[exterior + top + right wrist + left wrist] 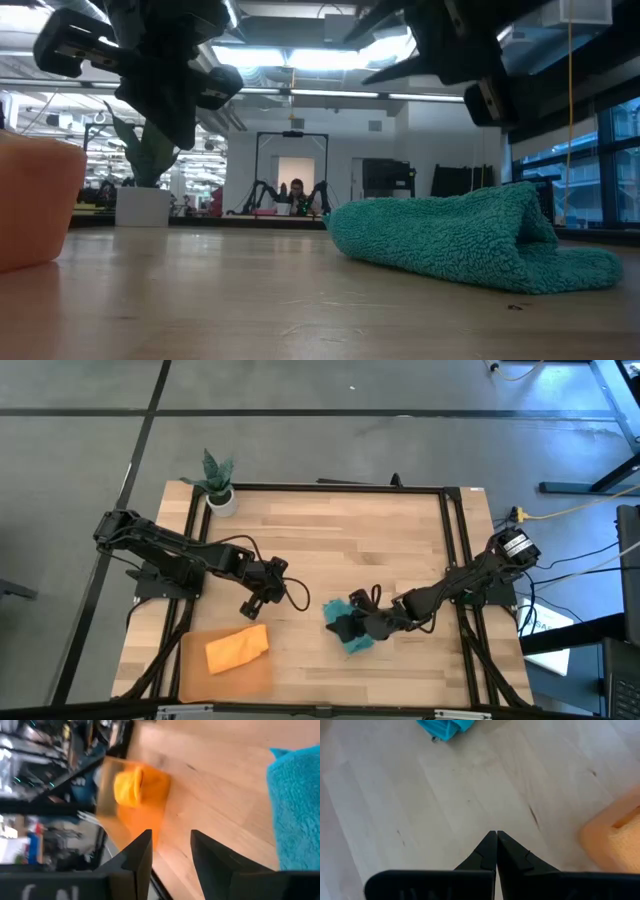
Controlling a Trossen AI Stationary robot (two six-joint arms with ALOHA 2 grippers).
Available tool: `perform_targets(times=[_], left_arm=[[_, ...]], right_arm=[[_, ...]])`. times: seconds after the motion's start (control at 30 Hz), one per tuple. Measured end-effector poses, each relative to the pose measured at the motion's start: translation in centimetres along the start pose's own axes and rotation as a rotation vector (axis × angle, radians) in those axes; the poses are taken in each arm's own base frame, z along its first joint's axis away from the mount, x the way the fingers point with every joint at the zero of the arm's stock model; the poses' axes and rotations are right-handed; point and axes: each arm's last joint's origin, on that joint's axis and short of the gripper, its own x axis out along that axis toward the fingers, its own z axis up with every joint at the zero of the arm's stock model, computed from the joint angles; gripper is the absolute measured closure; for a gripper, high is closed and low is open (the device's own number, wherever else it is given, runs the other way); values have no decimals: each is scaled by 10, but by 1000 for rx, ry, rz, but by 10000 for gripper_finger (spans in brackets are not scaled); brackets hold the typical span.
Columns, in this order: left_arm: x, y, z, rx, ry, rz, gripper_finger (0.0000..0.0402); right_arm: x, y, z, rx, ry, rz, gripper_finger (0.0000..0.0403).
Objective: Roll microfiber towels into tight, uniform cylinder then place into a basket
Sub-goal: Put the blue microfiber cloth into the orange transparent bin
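The teal towel lies bunched and loosely folded on the table at near centre; it also shows in the low view and the right wrist view. My right gripper hovers well above it, open, and touches nothing. The orange towel lies rolled in the orange-tan basket at the near left; it also shows in the right wrist view. My left gripper is shut and empty, above bare table just beyond the basket.
A small white plant pot stands at the table's far left corner. Bare wood lies between the basket and the teal towel and across the far half of the table. Black frame rails run along the table's edges.
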Motion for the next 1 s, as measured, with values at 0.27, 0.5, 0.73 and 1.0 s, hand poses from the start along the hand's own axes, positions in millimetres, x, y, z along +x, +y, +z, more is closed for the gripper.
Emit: perform_targets(times=[0.27, 0.5, 0.73, 1.0], left_arm=[[-1, 14, 0, -40, -47, 33, 401], [-2, 23, 1, -66, -97, 16, 401], [-2, 25, 1, -69, -102, 21, 401], [10, 27, 13, 22, -229, -50, 401]], right_arm=[[8, -3, -30, -106, 132, -105, 267], [7, -13, -62, -110, 277, -157, 267], [-7, -34, -77, -70, 312, -368, 267], [-15, -47, -77, -76, 318, -525, 267]])
